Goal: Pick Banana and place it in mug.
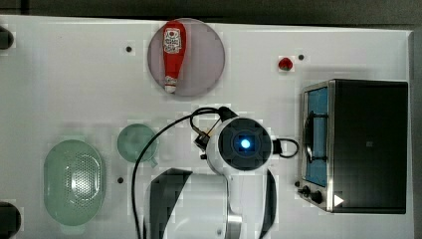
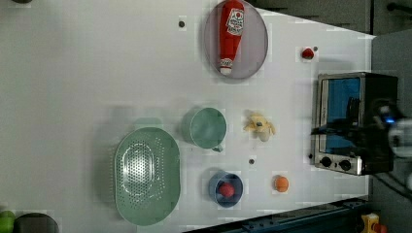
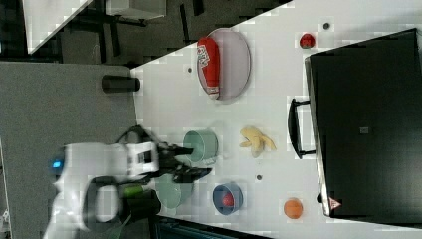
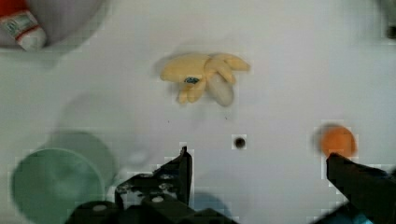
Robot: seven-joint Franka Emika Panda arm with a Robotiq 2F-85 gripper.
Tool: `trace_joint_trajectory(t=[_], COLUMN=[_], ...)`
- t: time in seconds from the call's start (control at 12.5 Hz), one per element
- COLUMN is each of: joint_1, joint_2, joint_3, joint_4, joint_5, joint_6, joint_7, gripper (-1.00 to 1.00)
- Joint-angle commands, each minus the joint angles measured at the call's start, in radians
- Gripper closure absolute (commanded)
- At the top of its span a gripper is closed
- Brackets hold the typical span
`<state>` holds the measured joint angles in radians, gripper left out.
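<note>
The pincer (image 4: 257, 163) hung released, its 2 fingers (image 4: 180, 170) spread wide with nothing between them, above the white surface (image 2: 97, 73). Ahead of it, well apart, the peeled banana (image 4: 203, 77) lay flat and untouched on the surface. The teal mug (image 4: 56, 184) stood upright off to 1 side of the pincer, near its fingers. An orange ball (image 4: 337, 141) sat just beyond the other finger. Farther past the banana lay the ketchup bottle (image 2: 231, 36) on its round plate (image 2: 255, 41).
</note>
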<state>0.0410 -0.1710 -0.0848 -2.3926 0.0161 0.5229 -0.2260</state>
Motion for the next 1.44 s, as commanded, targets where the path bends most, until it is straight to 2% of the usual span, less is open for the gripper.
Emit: trace_joint_trajectory(t=[0.08,0.56,1.04,1.12,1.44], joint_1=[-0.014,-0.014,-0.013,-0.013,-0.014], joint_2=[0.061,0.367,0.550,0.557,0.548], joint_3=[0.008,0.009,0.014,0.018,0.017], joint_4=[-0.020,-0.023,-0.021,-0.021,-0.018], joint_5=[-0.023,-0.023,-0.023,-0.023,-0.023], joint_6=[0.145,0.379,0.607,0.608,0.614], joint_7=[-0.224,-0.560,-0.563,-0.563,-0.563], gripper=[-1.00,-1.00,-1.00,-0.93,0.13])
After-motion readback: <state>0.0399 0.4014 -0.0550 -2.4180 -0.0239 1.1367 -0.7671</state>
